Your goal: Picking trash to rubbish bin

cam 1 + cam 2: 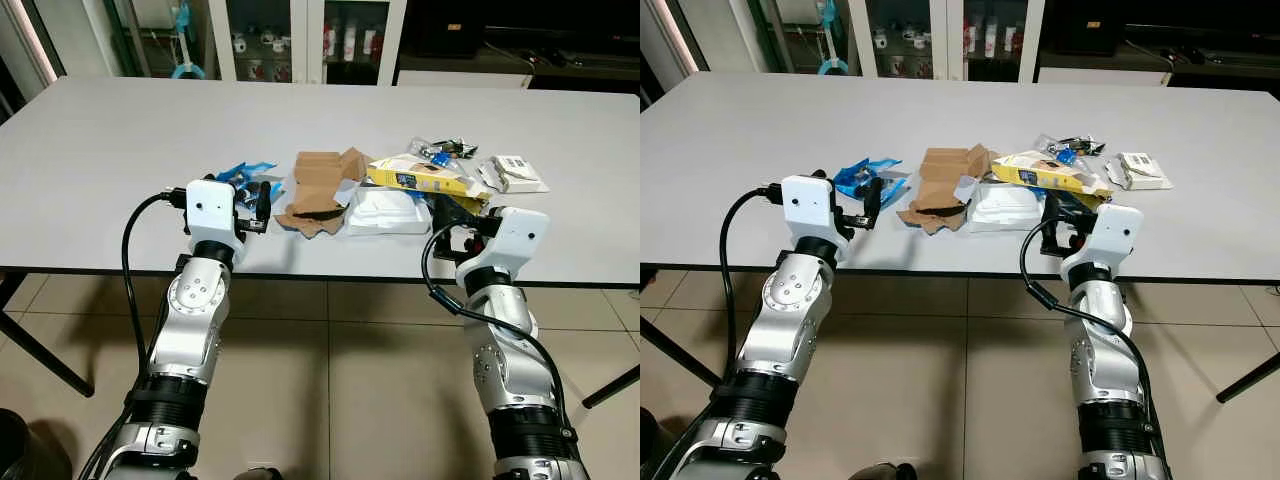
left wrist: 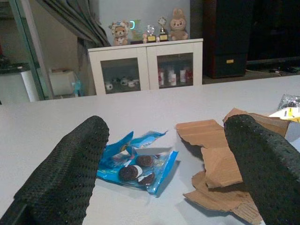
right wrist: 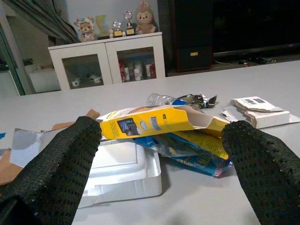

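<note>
Now the left gripper (image 2: 164, 164) hovers fingers spread, a glossy blue cookie wrapper (image 2: 137, 165) lying flat just ahead between them, torn brown cardboard (image 2: 218, 164) beside it. Right gripper (image 3: 159, 168), fingers also apart, faces a long yellow box (image 3: 154, 121) lying crosswise above white foam (image 3: 123, 171) on the tabletop (image 1: 120, 150).

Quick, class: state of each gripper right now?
Left gripper: open, holding nothing, facing the blue cookie wrapper.
Right gripper: open, holding nothing, facing the yellow box.
</note>
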Controlling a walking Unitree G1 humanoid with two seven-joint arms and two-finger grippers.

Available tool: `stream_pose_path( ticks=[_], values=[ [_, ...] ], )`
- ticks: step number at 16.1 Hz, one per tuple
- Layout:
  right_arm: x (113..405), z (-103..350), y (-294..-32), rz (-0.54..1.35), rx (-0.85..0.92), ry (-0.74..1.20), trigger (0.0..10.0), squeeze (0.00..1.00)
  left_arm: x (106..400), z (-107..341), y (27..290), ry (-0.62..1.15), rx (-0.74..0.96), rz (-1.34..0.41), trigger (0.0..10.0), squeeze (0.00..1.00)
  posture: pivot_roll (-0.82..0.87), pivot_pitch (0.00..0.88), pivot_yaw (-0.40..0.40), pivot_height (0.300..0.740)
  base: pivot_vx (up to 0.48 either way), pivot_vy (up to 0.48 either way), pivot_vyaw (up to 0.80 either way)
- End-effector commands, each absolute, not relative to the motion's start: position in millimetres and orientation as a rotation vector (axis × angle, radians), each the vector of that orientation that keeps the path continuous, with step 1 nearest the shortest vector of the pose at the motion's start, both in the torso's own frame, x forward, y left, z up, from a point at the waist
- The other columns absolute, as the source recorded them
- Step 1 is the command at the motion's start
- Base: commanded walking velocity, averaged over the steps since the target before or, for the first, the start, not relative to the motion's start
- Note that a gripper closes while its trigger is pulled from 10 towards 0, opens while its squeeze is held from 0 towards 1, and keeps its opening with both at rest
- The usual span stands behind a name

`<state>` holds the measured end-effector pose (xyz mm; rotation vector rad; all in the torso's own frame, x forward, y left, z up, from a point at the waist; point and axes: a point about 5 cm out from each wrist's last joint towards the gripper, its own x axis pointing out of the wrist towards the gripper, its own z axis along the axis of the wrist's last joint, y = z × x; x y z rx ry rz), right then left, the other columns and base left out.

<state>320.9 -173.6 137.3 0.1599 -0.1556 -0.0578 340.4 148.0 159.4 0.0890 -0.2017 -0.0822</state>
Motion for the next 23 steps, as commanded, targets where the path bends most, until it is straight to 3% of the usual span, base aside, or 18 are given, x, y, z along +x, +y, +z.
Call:
stream_pose_path(
  ticks=[1,12,23],
  values=[
    [320.9,135.8,-173.3,-0.052,0.162,-0.145,10.0,0.0,340.9,156.9,148.5,-0.188,0.09,-0.086,10.0,0.0,0.01,0.038,-0.015,0.74,0.0,0.0,0.0],
    [320.4,136.2,-175.2,-0.06,0.161,-0.146,10.0,0.0,341.0,155.3,144.4,-0.179,0.091,-0.104,10.0,0.0,0.0,0.05,-0.011,0.74,0.0,0.0,0.0],
    [319.8,135.5,-176.3,-0.062,0.16,-0.142,10.0,0.0,341.5,156.4,145.9,-0.18,0.084,-0.095,10.0,0.0,0.0,0.053,-0.011,0.74,-0.435,0.0,0.0]
  ],
)
